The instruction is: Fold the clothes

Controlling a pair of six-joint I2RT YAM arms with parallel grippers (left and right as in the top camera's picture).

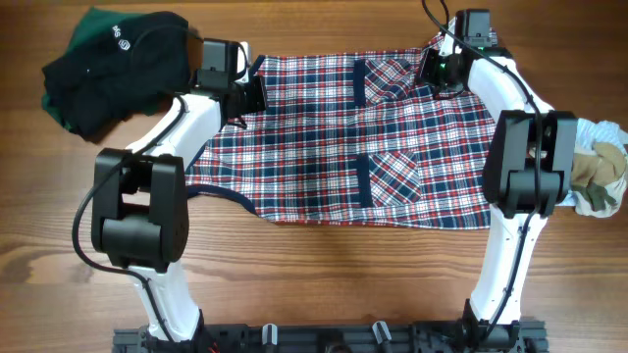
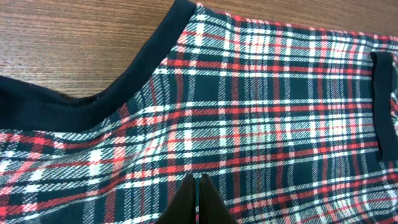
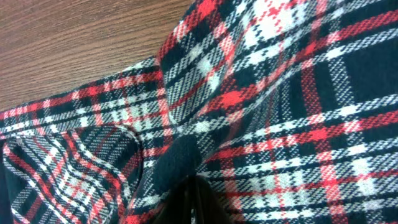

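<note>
The red, white and navy plaid garment (image 1: 373,137) lies spread across the middle of the wooden table, with a navy-edged pocket (image 1: 365,178) facing up. My left gripper (image 1: 251,94) is at its upper left edge. In the left wrist view the fingers (image 2: 198,179) are shut, hovering empty over the plaid fabric (image 2: 261,124) below the navy trim (image 2: 143,68). My right gripper (image 1: 438,71) is at the upper right corner. In the right wrist view its fingers (image 3: 198,182) are shut on a raised, bunched fold of the plaid (image 3: 261,93).
A dark green and black garment (image 1: 113,64) lies bunched at the back left, close to the left arm. A crumpled white and beige cloth (image 1: 601,175) sits at the right edge beside the right arm. Bare wood (image 1: 314,275) shows in front.
</note>
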